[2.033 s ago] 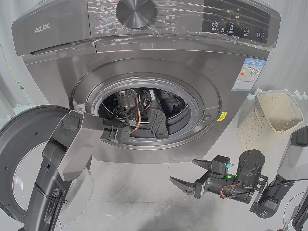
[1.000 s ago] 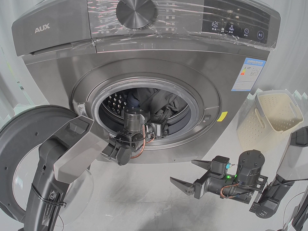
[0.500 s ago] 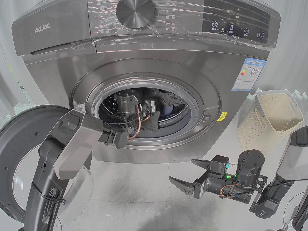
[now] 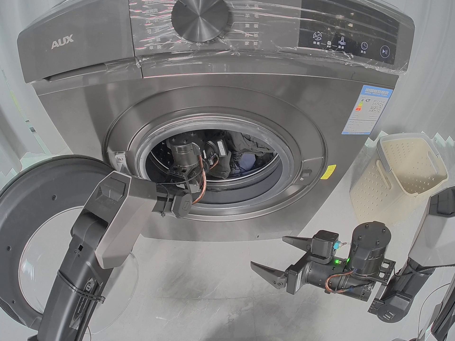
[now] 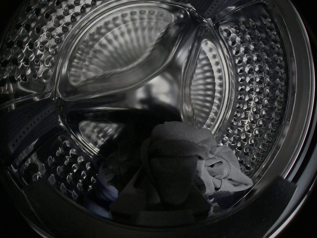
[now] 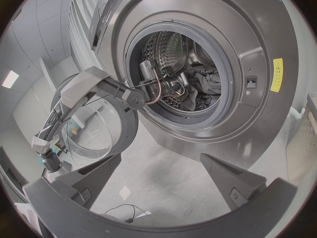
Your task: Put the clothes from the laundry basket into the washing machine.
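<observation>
The grey washing machine stands with its round door swung open to the left. My left gripper is inside the drum opening, pressed against a dark garment. In the left wrist view, dark bunched clothes lie on the drum floor right before the camera. More dark clothes sit deeper in the drum, and they also show as dark clothes in the right wrist view. My right gripper hangs open and empty over the floor, low in front of the machine.
A cream perforated laundry basket leans tilted against the machine's right side, its visible inside bare. The open door takes up the floor on the left. Grey floor lies free between the machine and my right gripper.
My left arm drew back to the drum's lip, then pushed back into the drum. The dark garment that hung over the lip now sits inside. My right arm has stayed still.
</observation>
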You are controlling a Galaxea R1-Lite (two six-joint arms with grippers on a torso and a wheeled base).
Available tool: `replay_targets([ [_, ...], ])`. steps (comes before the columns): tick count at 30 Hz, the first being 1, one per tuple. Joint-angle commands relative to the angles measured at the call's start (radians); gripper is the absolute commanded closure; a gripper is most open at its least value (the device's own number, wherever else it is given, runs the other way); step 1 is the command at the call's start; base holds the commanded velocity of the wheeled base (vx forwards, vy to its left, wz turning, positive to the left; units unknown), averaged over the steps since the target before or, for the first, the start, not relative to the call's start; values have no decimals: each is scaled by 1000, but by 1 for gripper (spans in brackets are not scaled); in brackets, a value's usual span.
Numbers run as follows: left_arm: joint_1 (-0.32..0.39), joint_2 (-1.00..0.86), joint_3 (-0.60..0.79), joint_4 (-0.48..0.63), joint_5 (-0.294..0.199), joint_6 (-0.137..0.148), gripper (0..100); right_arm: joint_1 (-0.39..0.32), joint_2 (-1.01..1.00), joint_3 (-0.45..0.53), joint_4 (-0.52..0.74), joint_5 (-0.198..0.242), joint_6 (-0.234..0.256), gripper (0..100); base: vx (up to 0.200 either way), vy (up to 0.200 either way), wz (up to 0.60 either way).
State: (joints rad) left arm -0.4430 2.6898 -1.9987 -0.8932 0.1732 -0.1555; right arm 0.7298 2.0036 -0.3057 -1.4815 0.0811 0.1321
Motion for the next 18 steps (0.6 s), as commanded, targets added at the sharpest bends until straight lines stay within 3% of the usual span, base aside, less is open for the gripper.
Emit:
replay_targets([
  [1,0,19,-1,-4,-3,1,0,-1,4,0,0,0,0,0,0,0,0],
  [6,-10,16,-1,3,-1,-7,0,-1,6,0,0,0,0,0,0,0,0],
  [15,-59,-165,356,62,-9,-2,0,-1,6,0,0,0,0,0,0,0,0],
  [18,-71,-215,439,65,-14,16,0,-1,6,0,0,0,0,0,0,0,0],
])
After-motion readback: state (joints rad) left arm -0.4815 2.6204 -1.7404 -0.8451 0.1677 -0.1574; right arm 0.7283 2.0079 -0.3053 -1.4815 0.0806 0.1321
